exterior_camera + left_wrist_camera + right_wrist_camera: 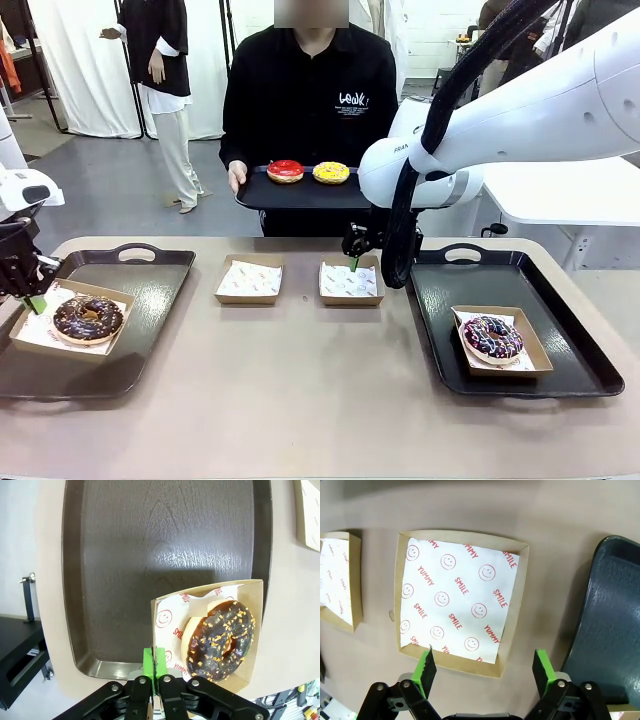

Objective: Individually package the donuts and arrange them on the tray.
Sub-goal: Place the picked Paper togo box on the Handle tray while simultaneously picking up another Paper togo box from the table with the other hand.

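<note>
Spills may come: the left gripper point(155, 662), squeezed tight, maybe on the brown cardboard box point(200, 591) edge, could tip out the chocolate sprinkle ring donut point(240, 625); the right gripper point(484, 667) is spread wide.

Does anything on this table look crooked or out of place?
Yes: the box with the chocolate donut lies askew on the left tray, overhanging its rim, pinched by the left gripper.

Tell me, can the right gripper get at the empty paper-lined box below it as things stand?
Probably yes. The right gripper hangs open above the empty box, nothing lies between them, and the box holds only its printed paper liner.
</note>
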